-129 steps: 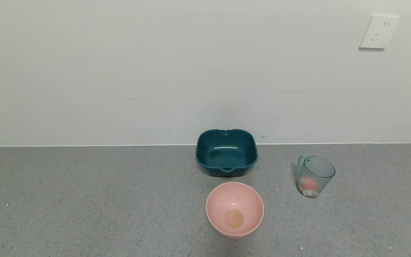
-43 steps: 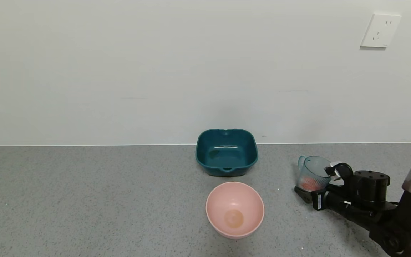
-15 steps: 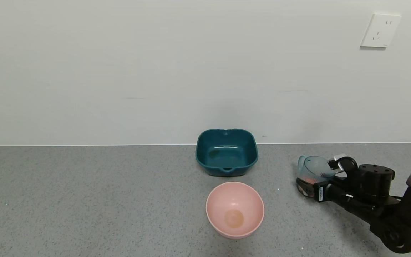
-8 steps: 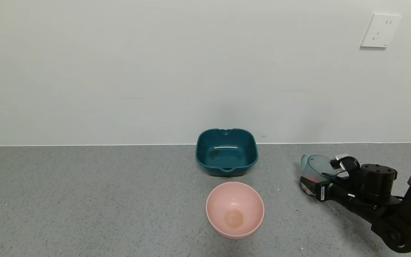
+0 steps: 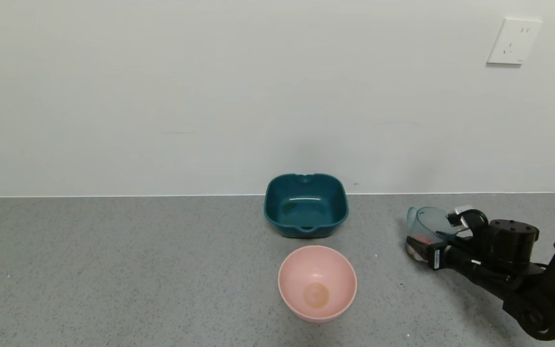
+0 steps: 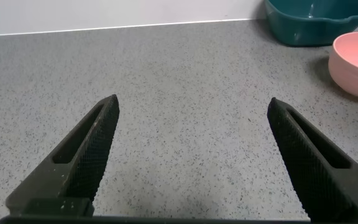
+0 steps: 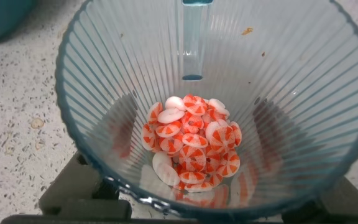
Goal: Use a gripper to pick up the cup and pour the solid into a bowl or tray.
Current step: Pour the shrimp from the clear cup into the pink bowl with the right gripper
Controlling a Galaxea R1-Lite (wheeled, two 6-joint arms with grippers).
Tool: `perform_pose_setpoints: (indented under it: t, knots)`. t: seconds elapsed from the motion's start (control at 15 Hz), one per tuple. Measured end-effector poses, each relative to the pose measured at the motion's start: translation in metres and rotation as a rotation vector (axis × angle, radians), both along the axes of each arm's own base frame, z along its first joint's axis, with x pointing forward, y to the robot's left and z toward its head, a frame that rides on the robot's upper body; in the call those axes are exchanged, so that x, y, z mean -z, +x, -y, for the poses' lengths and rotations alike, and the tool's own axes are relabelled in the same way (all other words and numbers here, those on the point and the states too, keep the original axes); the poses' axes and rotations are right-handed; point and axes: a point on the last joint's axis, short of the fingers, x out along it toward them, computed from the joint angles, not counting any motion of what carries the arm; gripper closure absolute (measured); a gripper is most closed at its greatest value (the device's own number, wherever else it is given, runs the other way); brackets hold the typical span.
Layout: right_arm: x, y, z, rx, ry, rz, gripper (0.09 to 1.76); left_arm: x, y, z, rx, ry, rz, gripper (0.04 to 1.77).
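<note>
My right gripper point(image 5: 434, 234) is shut on the translucent blue-green ribbed cup point(image 5: 429, 222) at the counter's right side, one finger on each side of its lower body. In the right wrist view the cup point(image 7: 129, 74) fills the frame, and the dark fingers show through its walls. The orange-red and white solid point(image 7: 191, 146) lies heaped at its bottom, also visible in the head view point(image 5: 420, 239). The pale pink bowl point(image 5: 340, 270) stands well to the left of the cup, nearer me. My left gripper point(image 6: 191, 109) is open and empty over bare counter, outside the head view.
A dark teal squarish tray point(image 5: 272, 212) stands behind the pink bowl, near the wall. Both show at the edge of the left wrist view: tray point(image 6: 309, 34), bowl point(image 6: 353, 62). A white outlet point(image 5: 513, 41) is on the wall. Grey speckled counter lies between cup and bowl.
My right gripper has closed round the cup. Cup and gripper have shifted slightly to the right and a little up over the last second. Bowl and tray have not moved.
</note>
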Motion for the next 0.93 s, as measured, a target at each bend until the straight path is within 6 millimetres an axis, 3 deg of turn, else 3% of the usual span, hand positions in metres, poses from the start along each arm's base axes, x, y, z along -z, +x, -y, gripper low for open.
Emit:
perform_pose_setpoints:
  t: [0.4, 0.93]
  knots:
    - [-0.021, -0.01, -0.003, 0.015, -0.055, 0.056, 0.5, 0.0, 0.0, 0.0, 0.0, 0.0, 0.0, 0.09]
    - [-0.062, -0.025, -0.043, -0.01, -0.175, 0.203, 0.51, 0.0, 0.0, 0.0, 0.0, 0.0, 0.0, 0.09]
